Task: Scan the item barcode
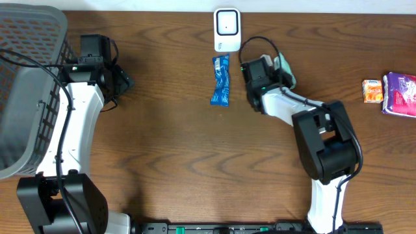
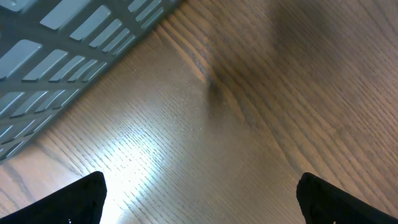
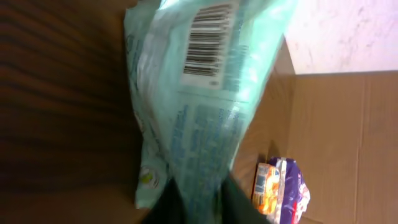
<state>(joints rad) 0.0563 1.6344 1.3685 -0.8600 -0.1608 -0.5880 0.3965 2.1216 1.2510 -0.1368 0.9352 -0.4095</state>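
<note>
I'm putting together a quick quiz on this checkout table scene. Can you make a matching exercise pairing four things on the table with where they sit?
Things:
1. white barcode scanner
2. blue snack wrapper
3. grey mesh basket
4. pale green plastic packet with a barcode

Places:
A. far left side of the table
B. between the right gripper's fingers
C. top middle of the table, at the far edge
D. flat on the wood just below the scanner

Pairs: 1-C, 2-D, 3-A, 4-B
</note>
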